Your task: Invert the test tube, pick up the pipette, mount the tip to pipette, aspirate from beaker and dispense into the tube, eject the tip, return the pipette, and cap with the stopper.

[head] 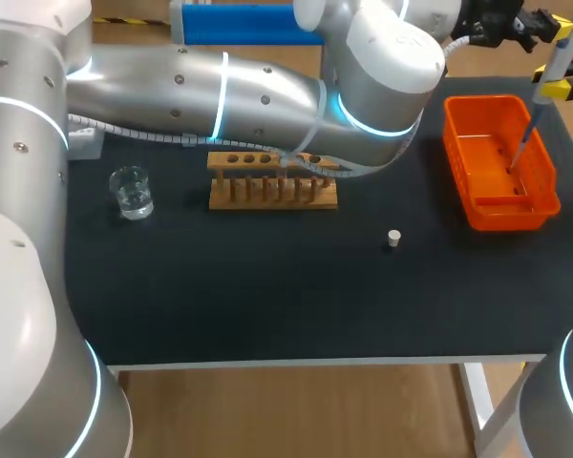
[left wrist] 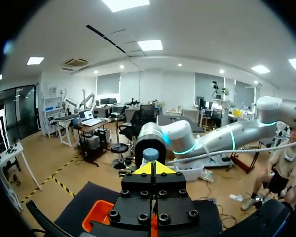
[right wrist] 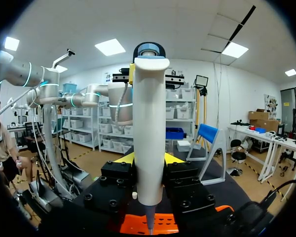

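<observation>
Right claw (right wrist: 148,160): it pinched the white pipette (right wrist: 148,133) from both sides, the barrel standing upright between its yellow tips.
Right claw, seen from above: it sat at the far right corner of the table, above the back end of the orange tray (head: 544,205).
Left claw (left wrist: 153,168): its two halves were pressed together, the yellow tips meeting in one wedge, and the pipette's blue-grey knob (left wrist: 150,154) showed just past them.
Left arm (head: 220,95): it came in from the left and stretched across the back of the table, with its claw up near the top of the pipette.
Pipette: it was held off the table and a little tilted, its thin point (head: 522,151) hanging down over the inside of the tray; I could not tell whether it touched the bottom.
Tray from the wrists: a patch of orange showed under each claw.
Beaker (head: 131,191): clear glass with some clear liquid, standing alone at the left of the dark mat (head: 267,286).
Rack (head: 272,179): a wooden stand with a row of holes, just right of the beaker and partly behind the left arm's cable.
Stopper (head: 393,239): a small pale plug resting on the mat, between the rack and the tray and nearer the front, touching nothing.
</observation>
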`<state>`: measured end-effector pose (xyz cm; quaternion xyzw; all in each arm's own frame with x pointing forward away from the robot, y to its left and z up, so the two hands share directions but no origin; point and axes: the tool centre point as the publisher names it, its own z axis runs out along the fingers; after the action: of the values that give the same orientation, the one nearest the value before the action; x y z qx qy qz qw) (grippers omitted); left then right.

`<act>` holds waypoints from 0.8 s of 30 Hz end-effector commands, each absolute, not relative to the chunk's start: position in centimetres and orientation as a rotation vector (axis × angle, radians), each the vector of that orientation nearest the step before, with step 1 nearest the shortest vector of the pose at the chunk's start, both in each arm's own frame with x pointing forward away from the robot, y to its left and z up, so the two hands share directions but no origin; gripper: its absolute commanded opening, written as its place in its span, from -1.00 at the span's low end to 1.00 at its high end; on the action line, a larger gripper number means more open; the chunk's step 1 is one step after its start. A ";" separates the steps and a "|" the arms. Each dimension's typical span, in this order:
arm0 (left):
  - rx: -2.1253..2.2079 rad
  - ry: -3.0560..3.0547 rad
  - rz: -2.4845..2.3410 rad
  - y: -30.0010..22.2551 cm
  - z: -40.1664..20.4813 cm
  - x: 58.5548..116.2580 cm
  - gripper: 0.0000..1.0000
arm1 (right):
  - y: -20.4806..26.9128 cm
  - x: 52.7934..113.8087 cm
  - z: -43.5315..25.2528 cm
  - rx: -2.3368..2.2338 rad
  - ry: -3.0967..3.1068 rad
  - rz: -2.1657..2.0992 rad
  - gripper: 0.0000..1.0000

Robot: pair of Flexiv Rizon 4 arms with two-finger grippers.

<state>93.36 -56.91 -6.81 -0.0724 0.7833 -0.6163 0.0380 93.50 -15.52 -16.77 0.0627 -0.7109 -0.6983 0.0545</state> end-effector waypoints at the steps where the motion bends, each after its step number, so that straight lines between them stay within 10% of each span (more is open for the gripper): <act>1: -0.215 2.300 -2.006 -57.2 -7.5 93.6 -1.00 | -15.8 93.8 -16.8 0.200 -2.154 -2.117 -1.00; 24: -0.240 2.329 -1.991 -57.2 -9.1 93.7 -1.00 | -15.8 93.8 -16.8 0.200 -2.154 -2.117 -1.00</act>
<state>93.67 -56.88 -7.98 -0.0793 0.7867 -0.6114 0.0296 93.47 -15.58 -17.24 0.0621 -0.7109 -0.6985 0.0541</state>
